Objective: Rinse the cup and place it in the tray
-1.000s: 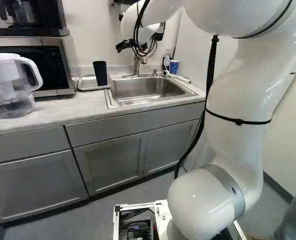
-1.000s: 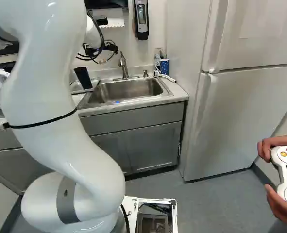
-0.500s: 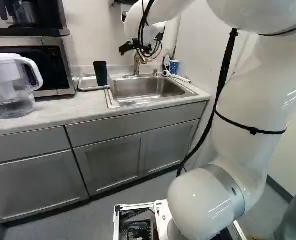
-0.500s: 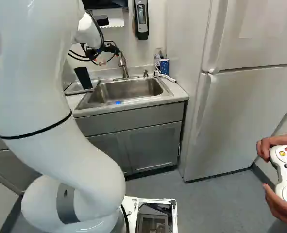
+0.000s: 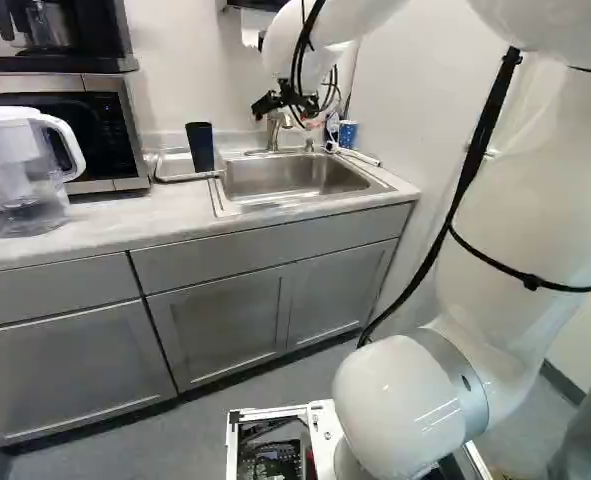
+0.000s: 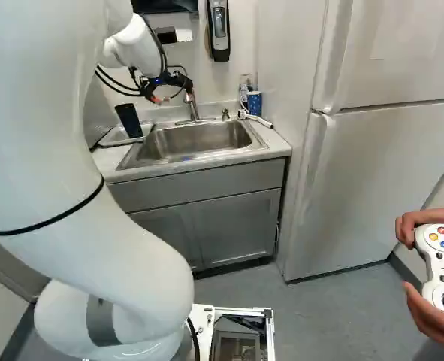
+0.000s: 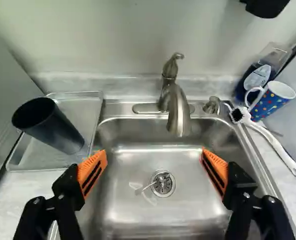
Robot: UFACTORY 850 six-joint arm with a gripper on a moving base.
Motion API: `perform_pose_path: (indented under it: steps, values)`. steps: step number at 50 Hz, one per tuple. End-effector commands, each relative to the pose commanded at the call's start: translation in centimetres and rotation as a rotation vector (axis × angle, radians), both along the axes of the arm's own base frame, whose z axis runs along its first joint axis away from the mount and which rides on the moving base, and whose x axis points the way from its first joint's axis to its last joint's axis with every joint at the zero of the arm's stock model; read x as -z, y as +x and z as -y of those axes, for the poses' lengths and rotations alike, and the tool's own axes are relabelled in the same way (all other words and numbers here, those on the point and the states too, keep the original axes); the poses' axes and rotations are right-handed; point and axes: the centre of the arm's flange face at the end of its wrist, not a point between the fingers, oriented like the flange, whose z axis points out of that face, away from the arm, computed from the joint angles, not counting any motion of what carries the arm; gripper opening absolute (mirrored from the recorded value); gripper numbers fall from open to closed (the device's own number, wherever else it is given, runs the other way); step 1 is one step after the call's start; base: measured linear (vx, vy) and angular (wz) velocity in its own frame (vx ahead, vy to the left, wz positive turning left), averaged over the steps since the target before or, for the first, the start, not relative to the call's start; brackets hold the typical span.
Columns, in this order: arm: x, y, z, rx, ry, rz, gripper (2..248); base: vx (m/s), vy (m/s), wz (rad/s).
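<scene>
Kitchen counter, seen past the arm. In the left base view, a pale, faintly mottled worktop (image 5: 95, 225) runs from the left edge to the upper middle, above grey panelled cabinets (image 5: 215, 320). A clear pitcher (image 5: 17, 165) with a white lid and handle stands at the upper left, in front of a microwave (image 5: 110, 130); a black coffee maker (image 5: 63, 30) rests on the latter. A white refrigerator (image 6: 387, 173) fills the upper right of the right base view, over a grey floor (image 6: 312, 320).

The sink (image 7: 137, 207) is a brushed-steel basin with rounded corners, a circular drain (image 7: 163, 183) and a curved metal faucet (image 7: 178, 110). To its right stand a spotted blue mug (image 7: 270, 100) with a white handle and a dark bottle (image 7: 255, 77), beside a white-handled brush (image 7: 275, 145). The shallow rectangular tray (image 7: 37, 155) is of smooth metal.

The gripper (image 6: 171, 93) is released, its two ridged orange pads (image 7: 91, 172) wide apart, above the sink area. The dark cup (image 7: 51, 127), tapered and mouth up, stands in the tray, to the left of the gripper and apart from it.
</scene>
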Motion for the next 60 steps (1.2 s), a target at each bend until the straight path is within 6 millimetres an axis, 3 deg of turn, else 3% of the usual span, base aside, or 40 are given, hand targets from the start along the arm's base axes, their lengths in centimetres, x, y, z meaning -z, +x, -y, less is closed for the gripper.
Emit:
perform_pose_path:
  steps: [13, 60]
  values:
    - [0.5, -1.6, 2.2, 0.042, -0.013, -0.061, 247, 0.0, 0.0, 0.0]
    - [0.4, -1.5, 2.2, 0.041, -0.01, -0.047, 247, 0.0, 0.0, 0.0]
